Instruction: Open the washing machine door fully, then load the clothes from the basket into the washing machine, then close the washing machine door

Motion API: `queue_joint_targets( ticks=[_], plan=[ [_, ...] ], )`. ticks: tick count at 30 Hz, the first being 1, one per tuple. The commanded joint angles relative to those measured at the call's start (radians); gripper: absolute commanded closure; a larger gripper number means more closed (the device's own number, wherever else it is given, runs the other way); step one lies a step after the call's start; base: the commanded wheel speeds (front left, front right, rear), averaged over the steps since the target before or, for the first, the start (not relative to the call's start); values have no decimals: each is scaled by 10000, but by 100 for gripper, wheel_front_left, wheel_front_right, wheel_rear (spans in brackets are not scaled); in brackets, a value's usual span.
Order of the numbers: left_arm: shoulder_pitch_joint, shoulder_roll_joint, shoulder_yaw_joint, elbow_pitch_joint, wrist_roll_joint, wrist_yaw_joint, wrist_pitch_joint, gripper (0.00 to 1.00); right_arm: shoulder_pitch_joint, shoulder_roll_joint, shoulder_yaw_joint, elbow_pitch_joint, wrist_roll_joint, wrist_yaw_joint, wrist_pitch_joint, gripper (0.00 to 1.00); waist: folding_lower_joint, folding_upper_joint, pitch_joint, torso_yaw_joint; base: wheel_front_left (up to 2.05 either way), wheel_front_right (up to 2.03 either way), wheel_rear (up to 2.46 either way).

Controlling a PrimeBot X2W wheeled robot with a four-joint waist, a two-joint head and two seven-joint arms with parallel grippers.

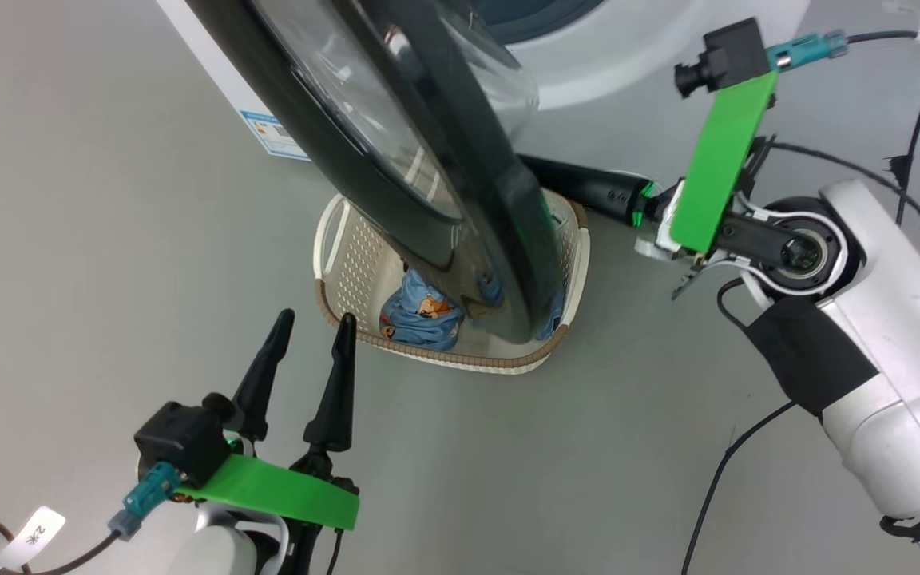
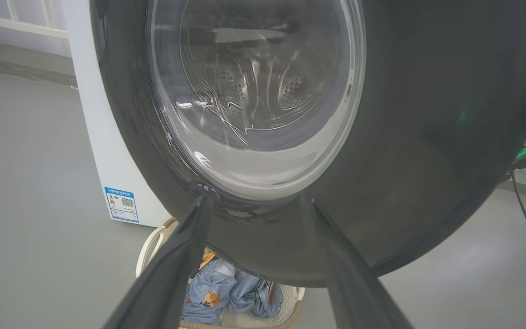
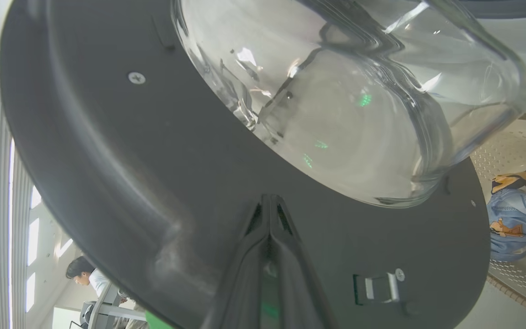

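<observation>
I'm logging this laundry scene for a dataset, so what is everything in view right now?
basket: one, cream, brown rim, on floor
clothes: few, light blue, in basket
washing machine door: one, black rim, clear glass, open above basket
washing machine: one, white, behind door
label: one, blue, machine's lower corner
person: one, white top, distant background
left tool: one, black, open, beside basket
right tool: one, black, shut, at door's inner side

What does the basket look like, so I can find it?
Find the big white washing machine with its round black door open. On the grey floor under that door sits the basket. It is the only cream, hole-dotted tub with a brown woven rim, holding blue cartoon clothes.
</observation>
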Motion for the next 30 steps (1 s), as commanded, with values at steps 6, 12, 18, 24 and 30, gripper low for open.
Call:
queue_joint_targets(
  ticks=[6,12,18,24,30],
  plan=[
    [60,191,382,-227,58,-37,-65,0,447,475,250,-449,47,25,163,100,0,0,-109,34,0,0,0],
    [84,191,430,-218,67,-27,-65,0,551,514,282,-465,12,25,144,100,0,0,-194,-11,0,0,0],
    [117,191,464,-160,136,-34,-65,0,714,486,172,-488,-51,25,-142,100,0,0,-355,-195,0,0,0],
    [136,191,557,-6,368,-57,-65,0,982,437,121,-535,-118,25,-446,76,0,0,-585,-499,0,0,0],
    [155,191,708,67,527,-67,-65,0,1284,304,82,-695,-183,25,-716,19,0,0,-764,-777,0,0,0]
  ],
)
